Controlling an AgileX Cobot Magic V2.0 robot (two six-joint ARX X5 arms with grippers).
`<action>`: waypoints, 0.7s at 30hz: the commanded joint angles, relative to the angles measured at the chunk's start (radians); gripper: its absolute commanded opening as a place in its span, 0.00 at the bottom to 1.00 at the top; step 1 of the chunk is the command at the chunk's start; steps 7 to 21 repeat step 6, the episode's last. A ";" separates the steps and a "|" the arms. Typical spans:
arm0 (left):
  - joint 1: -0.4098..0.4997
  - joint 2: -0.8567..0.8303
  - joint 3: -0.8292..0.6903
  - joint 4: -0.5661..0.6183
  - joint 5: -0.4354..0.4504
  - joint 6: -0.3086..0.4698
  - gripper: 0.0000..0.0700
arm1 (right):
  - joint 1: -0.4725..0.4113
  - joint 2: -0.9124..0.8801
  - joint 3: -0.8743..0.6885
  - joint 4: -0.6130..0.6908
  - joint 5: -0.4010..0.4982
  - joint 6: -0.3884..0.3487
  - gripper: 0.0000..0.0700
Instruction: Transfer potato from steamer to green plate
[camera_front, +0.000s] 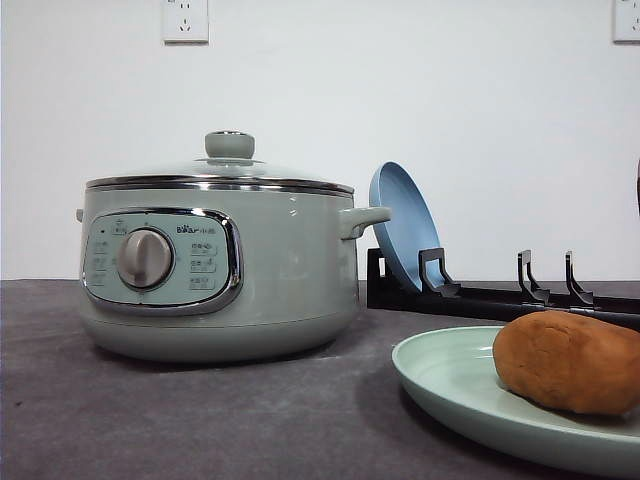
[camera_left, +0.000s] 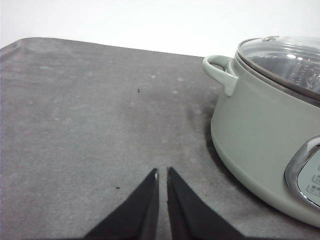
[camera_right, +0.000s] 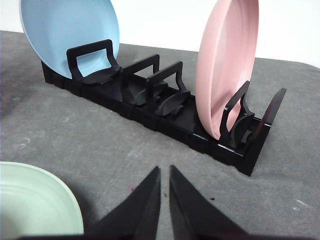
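Note:
The orange-brown potato (camera_front: 570, 360) lies on the pale green plate (camera_front: 450, 385) at the front right of the table. The sage-green steamer (camera_front: 220, 265) stands to the left with its glass lid on. In the left wrist view the steamer (camera_left: 265, 135) is beside my left gripper (camera_left: 162, 172), whose black fingers are shut with nothing between them above bare grey cloth. My right gripper (camera_right: 165, 170) is shut and empty too, with the green plate's rim (camera_right: 60, 192) close by and the dish rack ahead.
A black dish rack (camera_right: 165, 112) stands behind the plate, holding an upright blue plate (camera_right: 65, 30) and a pink plate (camera_right: 225, 65). The same rack (camera_front: 500, 295) and blue plate (camera_front: 400, 220) stand right of the steamer. Grey cloth (camera_left: 85, 125) covers the table.

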 joint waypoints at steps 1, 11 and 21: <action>0.001 -0.002 -0.020 -0.006 -0.003 0.000 0.04 | -0.002 -0.003 -0.005 0.013 0.004 0.013 0.03; 0.001 -0.002 -0.020 -0.006 -0.004 0.000 0.04 | -0.002 -0.003 -0.005 0.013 0.004 0.013 0.03; 0.001 -0.002 -0.020 -0.006 -0.004 0.000 0.04 | -0.002 -0.003 -0.005 0.013 0.004 0.013 0.03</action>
